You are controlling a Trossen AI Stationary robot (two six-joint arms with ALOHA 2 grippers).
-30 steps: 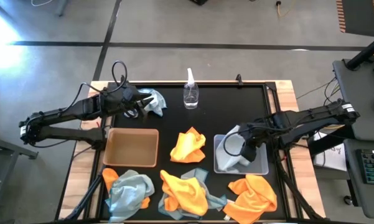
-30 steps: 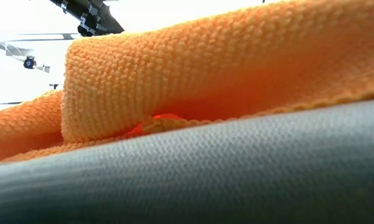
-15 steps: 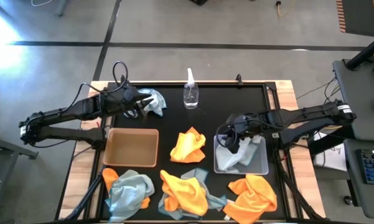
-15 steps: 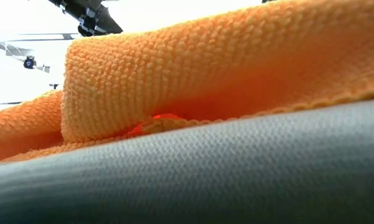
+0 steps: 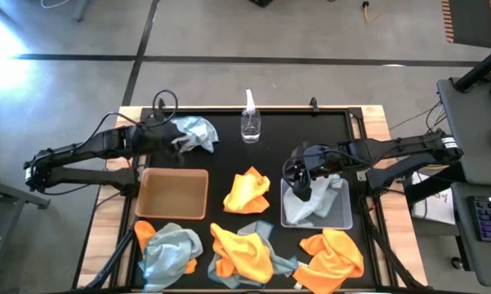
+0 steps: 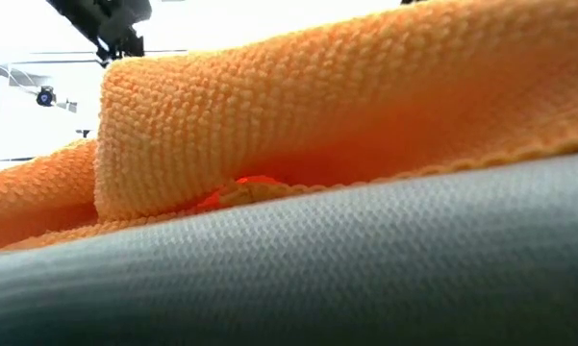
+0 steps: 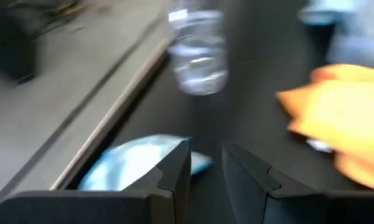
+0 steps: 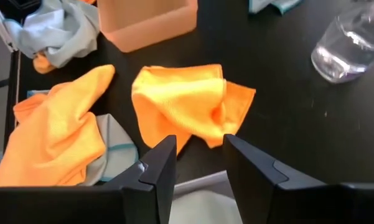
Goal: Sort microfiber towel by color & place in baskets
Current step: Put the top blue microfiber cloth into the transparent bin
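My left gripper (image 5: pixel 171 140) (image 7: pixel 205 168) is open at the far left of the table. A pale blue-grey towel (image 5: pixel 196 132) (image 7: pixel 134 165) lies on the table just beside one of its fingers. My right gripper (image 5: pixel 301 184) (image 8: pixel 199 158) is open and empty over the left rim of the clear plastic tray (image 5: pixel 341 219) (image 8: pixel 202 182), which holds a pale towel (image 5: pixel 309 206). An orange towel (image 5: pixel 247 190) (image 8: pixel 187 109) lies on the table ahead of it. The tan tray (image 5: pixel 173 193) (image 8: pixel 146 22) has nothing in it.
A clear spray bottle (image 5: pixel 250 122) (image 8: pixel 347 46) stands at the far middle. Along the near edge lie mixed orange and pale towels (image 5: pixel 167 249) (image 5: pixel 245 251) and an orange one (image 5: pixel 333 253). Cloth against the lens (image 6: pixel 317 173) fills the low view.
My right gripper has moved from over the clear tray's middle toward the table's left, to the tray's left rim; the pale towel stays in the tray. My left gripper has drawn back a little toward the table's left edge, uncovering more of the pale towel there.
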